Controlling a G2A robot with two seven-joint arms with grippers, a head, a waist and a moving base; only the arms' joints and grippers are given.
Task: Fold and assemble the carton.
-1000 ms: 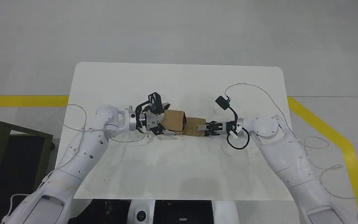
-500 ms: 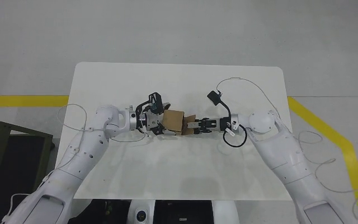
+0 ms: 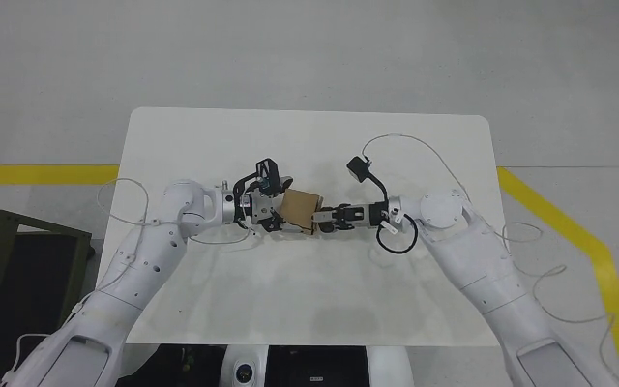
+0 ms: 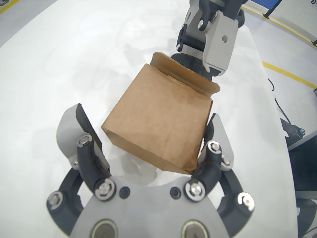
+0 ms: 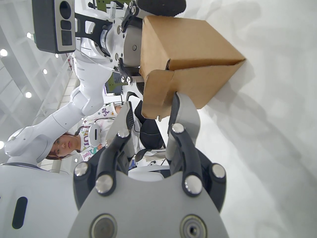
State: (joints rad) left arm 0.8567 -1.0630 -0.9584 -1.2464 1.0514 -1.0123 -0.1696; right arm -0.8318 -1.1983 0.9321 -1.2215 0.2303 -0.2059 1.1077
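Note:
A brown carton (image 3: 301,206) is held in the air above the middle of the white table (image 3: 309,135). My left gripper (image 3: 270,214) holds its closed end, one finger (image 4: 213,134) flat on a side wall and the other finger (image 4: 84,130) at the opposite corner. In the left wrist view the carton (image 4: 161,125) points away, its end flap (image 4: 183,77) bent up. My right gripper (image 3: 325,219) is at that open end with its fingers apart. One fingertip (image 5: 178,105) presses the flap (image 5: 158,92) against the carton (image 5: 188,40). The right gripper (image 4: 205,63) also stands behind the flap.
A thin white cable (image 3: 440,155) loops over the table behind the right arm. A black camera block (image 3: 360,166) sticks up from that wrist. Bare table lies in front of and behind the carton. Yellow tape (image 3: 58,174) marks the floor.
My right gripper has moved left to the carton, and the flap that lay flat toward it is now folded up against the open end. The left gripper and carton have barely shifted.

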